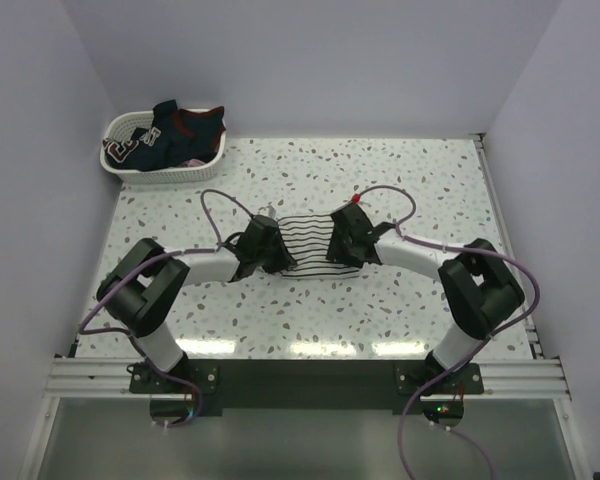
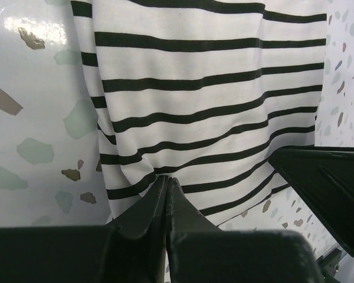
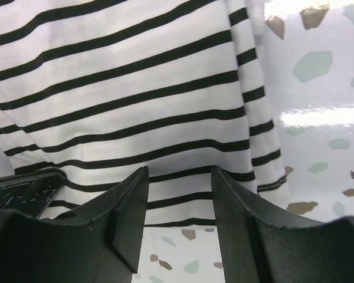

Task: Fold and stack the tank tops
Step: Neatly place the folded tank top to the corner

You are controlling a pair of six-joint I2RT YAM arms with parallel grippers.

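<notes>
The white tank top with thin dark stripes (image 1: 308, 240) lies on the speckled table between my two grippers. My left gripper (image 1: 272, 252) is at its left edge. In the left wrist view its jaws (image 2: 167, 180) are shut, pinching the cloth (image 2: 206, 88), and folds run towards the tips. My right gripper (image 1: 340, 248) is at the cloth's right edge. In the right wrist view it (image 3: 180, 177) is open, its fingers over the near hem of the striped cloth (image 3: 124, 88), holding nothing. A dark navy tank top with red trim (image 1: 180, 128) lies in the basket.
A white basket (image 1: 115, 165) with bunched garments stands at the table's far left corner. White walls close the table on the left, right and back. The right gripper's black finger (image 2: 324, 194) shows at the right of the left wrist view.
</notes>
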